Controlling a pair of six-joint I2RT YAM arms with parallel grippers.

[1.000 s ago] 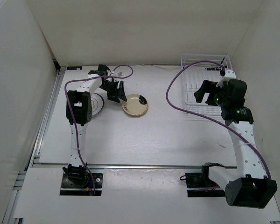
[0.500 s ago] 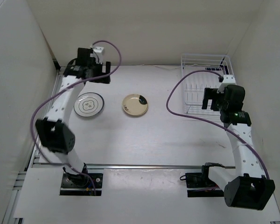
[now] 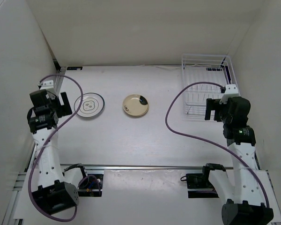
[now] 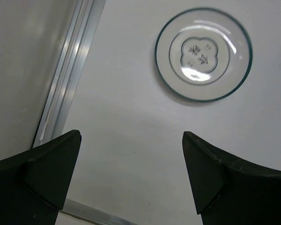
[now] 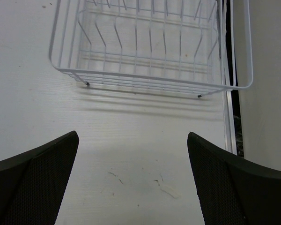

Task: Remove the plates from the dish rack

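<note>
The white plate with a dark rim lies flat on the table at the left; it also shows in the left wrist view. The beige plate with a dark patch lies flat near the middle. The white wire dish rack stands at the far right, with no plate showing in it; the right wrist view shows its front rim. My left gripper is open and empty, left of the dark-rimmed plate. My right gripper is open and empty, just in front of the rack.
White walls close in on the left, the back and the right. A metal rail runs along the table's left edge. Another rail lies beside the rack on the right. Purple cables hang from both arms.
My left arm has swung up and to the left, away from the plates. My right gripper has drawn back from the rack toward the front.
</note>
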